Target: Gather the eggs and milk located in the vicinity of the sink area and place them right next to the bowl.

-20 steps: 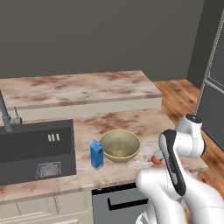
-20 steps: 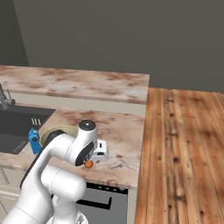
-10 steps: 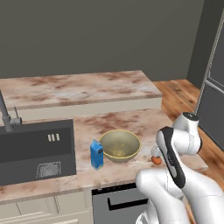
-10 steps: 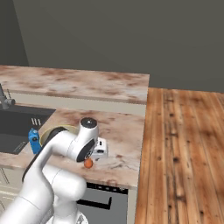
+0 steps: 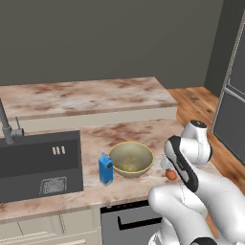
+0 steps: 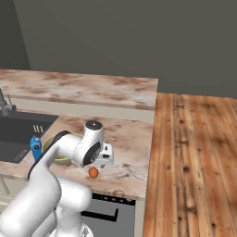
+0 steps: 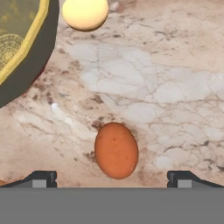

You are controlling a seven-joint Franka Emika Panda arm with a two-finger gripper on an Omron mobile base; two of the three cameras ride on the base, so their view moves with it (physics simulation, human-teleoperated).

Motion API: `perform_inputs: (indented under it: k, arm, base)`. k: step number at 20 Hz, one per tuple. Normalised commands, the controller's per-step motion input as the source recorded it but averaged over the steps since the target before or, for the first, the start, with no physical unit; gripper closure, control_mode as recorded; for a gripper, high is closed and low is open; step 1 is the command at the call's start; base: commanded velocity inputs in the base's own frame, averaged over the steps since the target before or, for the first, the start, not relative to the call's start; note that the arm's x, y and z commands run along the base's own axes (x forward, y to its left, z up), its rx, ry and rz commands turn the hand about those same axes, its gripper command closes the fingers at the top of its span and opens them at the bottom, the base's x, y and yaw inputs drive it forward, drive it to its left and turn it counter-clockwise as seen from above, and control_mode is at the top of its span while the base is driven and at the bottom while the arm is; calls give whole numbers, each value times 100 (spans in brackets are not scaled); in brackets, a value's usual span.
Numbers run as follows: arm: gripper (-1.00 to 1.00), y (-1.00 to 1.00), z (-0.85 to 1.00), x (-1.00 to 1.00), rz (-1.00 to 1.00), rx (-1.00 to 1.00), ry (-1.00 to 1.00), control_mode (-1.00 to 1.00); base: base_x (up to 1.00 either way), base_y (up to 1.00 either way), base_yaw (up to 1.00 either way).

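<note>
The reddish-brown egg (image 7: 116, 150) lies on its side on the marble counter (image 7: 175, 87), near the counter's front edge and just right of the bowl (image 5: 130, 159). In the hand view it sits between the two dark fingertips (image 7: 41, 178) without touching either. The hand (image 7: 112, 180) is released, jaws spread wide, hovering just above that egg and grasping nothing. The pale cream-yellow egg (image 7: 85, 13) rests on the counter farther back, just beside the bowl's rim; whether it touches the rim I cannot tell. The two eggs are apart from each other.

The bowl stands upright on the counter, close to the front edge. The blue milk carton (image 5: 105, 169) stands upright just beside the bowl's left side, between it and the sink (image 5: 38, 165). The sink is sunk into the counter's left part, with its grey faucet (image 5: 6, 127) at the back left. Beyond the counter's right end lies a wooden floor (image 6: 194, 157).
</note>
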Motion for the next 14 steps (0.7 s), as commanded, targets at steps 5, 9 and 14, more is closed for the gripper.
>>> perform_inputs:
  k: [5,9,14]
  arm:
    - [-100,13,-52,0,-3,-7,0,-100]
    - [-100,19,-52,0,-2,-8,0,-100]
    - [-100,18,-46,0,-2,-6,0,-100]
  base:
    - [0,0,0]
    - [0,0,0]
    - [0,0,0]
